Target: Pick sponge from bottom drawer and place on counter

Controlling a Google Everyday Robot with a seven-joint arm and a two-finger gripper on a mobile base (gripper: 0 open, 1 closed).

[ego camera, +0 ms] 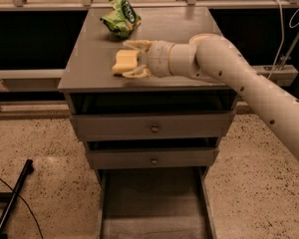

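The pale-yellow sponge lies on the grey counter, near its front left. My gripper reaches in from the right, level with the counter top. Its two fingers straddle the sponge: the far finger stands a little apart from it and the near finger lies against its front edge. The jaws look open. The bottom drawer is pulled out below, and its grey floor shows nothing on it.
A green snack bag lies at the counter's back left. The two upper drawers with round knobs are closed. A railing runs behind the cabinet. A black bar lies on the speckled floor at the left.
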